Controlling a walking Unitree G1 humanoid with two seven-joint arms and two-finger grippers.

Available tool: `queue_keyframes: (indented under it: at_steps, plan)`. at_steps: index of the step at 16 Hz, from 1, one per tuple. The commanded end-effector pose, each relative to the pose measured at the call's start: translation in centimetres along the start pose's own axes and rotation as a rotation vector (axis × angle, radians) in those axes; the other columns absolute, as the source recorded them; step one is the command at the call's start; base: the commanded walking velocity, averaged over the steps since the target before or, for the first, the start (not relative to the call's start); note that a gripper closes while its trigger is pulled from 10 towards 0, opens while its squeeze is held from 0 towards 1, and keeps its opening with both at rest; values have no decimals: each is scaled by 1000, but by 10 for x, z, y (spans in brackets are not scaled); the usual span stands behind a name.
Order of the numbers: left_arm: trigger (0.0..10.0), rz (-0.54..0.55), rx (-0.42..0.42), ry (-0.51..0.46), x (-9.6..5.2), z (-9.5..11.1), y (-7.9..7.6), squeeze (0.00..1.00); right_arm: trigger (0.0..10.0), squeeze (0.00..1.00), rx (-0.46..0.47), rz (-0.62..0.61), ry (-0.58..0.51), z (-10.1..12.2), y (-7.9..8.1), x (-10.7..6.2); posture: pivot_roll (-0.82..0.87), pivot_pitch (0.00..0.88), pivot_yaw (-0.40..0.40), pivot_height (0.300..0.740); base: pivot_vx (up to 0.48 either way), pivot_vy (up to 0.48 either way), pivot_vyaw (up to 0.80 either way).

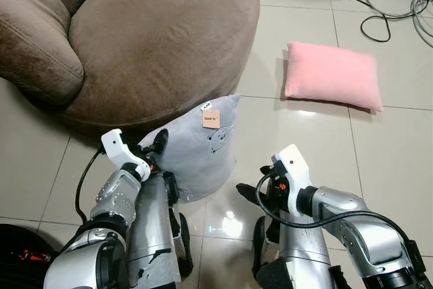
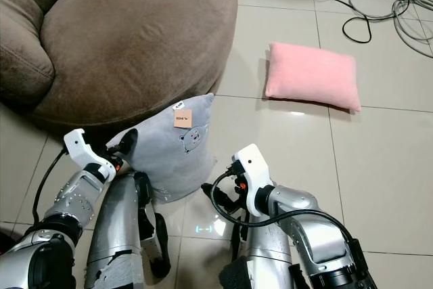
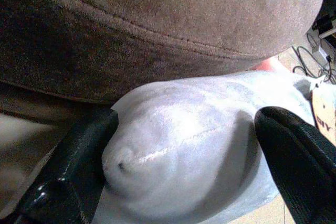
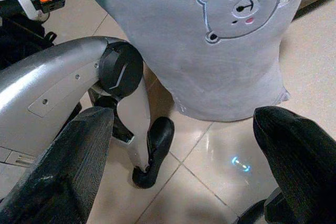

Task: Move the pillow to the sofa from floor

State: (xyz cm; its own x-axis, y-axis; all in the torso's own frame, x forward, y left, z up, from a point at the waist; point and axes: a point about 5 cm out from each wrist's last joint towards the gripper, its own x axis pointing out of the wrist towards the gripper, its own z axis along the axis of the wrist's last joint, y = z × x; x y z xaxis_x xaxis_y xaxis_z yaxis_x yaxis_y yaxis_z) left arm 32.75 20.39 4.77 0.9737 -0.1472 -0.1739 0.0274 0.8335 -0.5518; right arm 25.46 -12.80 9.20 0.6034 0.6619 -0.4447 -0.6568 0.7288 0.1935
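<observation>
Two black fingers of the left gripper point(image 3: 184, 145) pinch a corner of the grey pillow point(image 1: 199, 150), which is held upright off the floor point(image 1: 379, 160), long axis vertical, against the brown sofa point(image 1: 149, 38); right gripper point(image 4: 178, 145) spread open beside it, empty

sofa point(image 1: 135, 38): cut off at top and left edges | grey pillow point(image 1: 199, 153): lower left corner hidden behind left arm | tag point(image 1: 211, 118): print too small to read | cables point(image 1: 399, 5): run off right edge
</observation>
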Motion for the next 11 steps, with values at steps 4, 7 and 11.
queue_keyframes:
  at_steps: [4, 7, 11]
  plan:
    - [4784, 46, -3, 25, -7, -7, 11, 0, 10000, 0, 11, 22, 26, -8, 8, -2, -17, 315, 3, 525, 0, 0, 0]
    - [2902, 53, -15, 7, -6, -4, 11, 0, 10000, 0, 15, 26, 30, -10, 10, -3, -20, 319, 5, 525, 0, 0, 0]
    - [0, 62, -25, 6, -6, -7, 9, 0, 10000, 0, 16, 30, 38, -13, 13, -6, -36, 324, 4, 525, 0, 0, 0]
